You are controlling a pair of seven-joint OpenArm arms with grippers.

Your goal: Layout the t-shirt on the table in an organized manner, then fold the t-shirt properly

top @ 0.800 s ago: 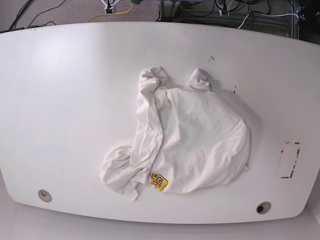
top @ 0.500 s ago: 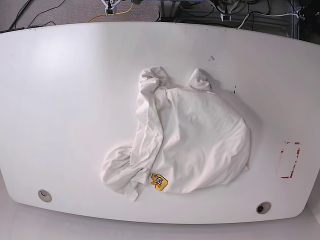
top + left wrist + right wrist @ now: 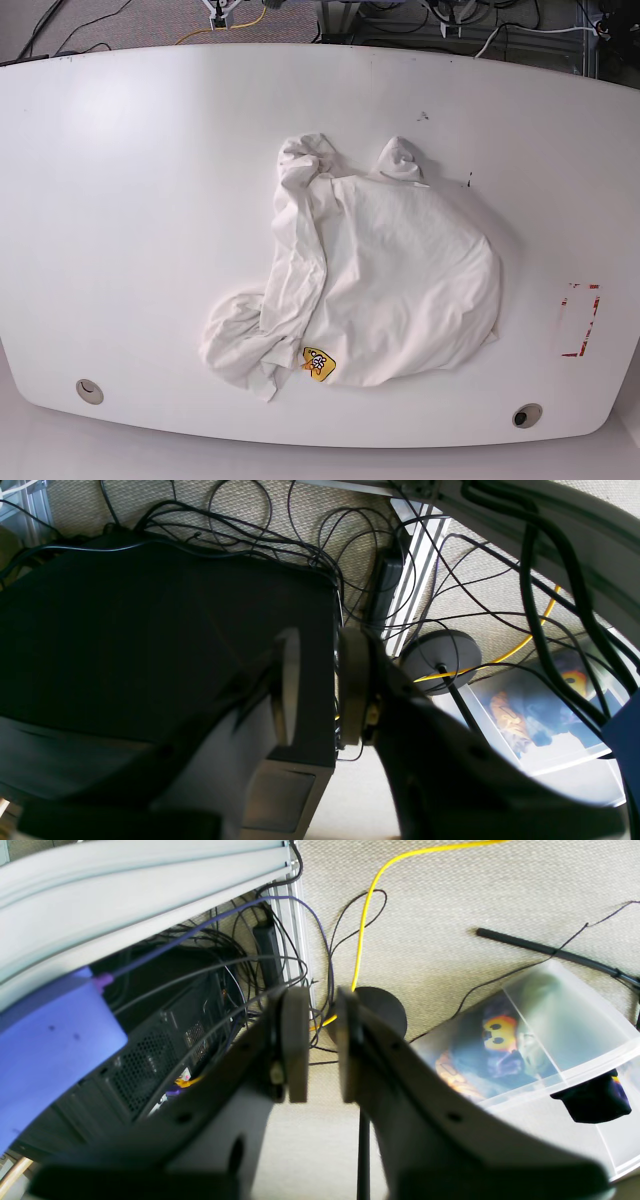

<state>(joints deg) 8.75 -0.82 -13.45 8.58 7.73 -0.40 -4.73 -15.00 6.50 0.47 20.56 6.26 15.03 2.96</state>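
Observation:
The t-shirt [image 3: 400,270] lies crumpled on the white table [image 3: 150,200], right of centre, white side up. A twisted bunch of cloth runs down its left side, and a small yellow patch [image 3: 318,363] shows near its front hem. Only the tips of both grippers appear at the top edge of the base view. My left gripper [image 3: 319,680] hangs off the table over the floor and a dark computer case. Its jaws stand a narrow gap apart with nothing between them. My right gripper [image 3: 316,1040] is likewise over the floor, slightly open and holding nothing.
Two round grommet holes [image 3: 89,391] [image 3: 526,415] sit near the table's front edge. Red tape marks [image 3: 578,320] lie at the right. Below the grippers are cables [image 3: 310,540], a clear plastic bin [image 3: 525,1040] and a metal frame rail [image 3: 150,870].

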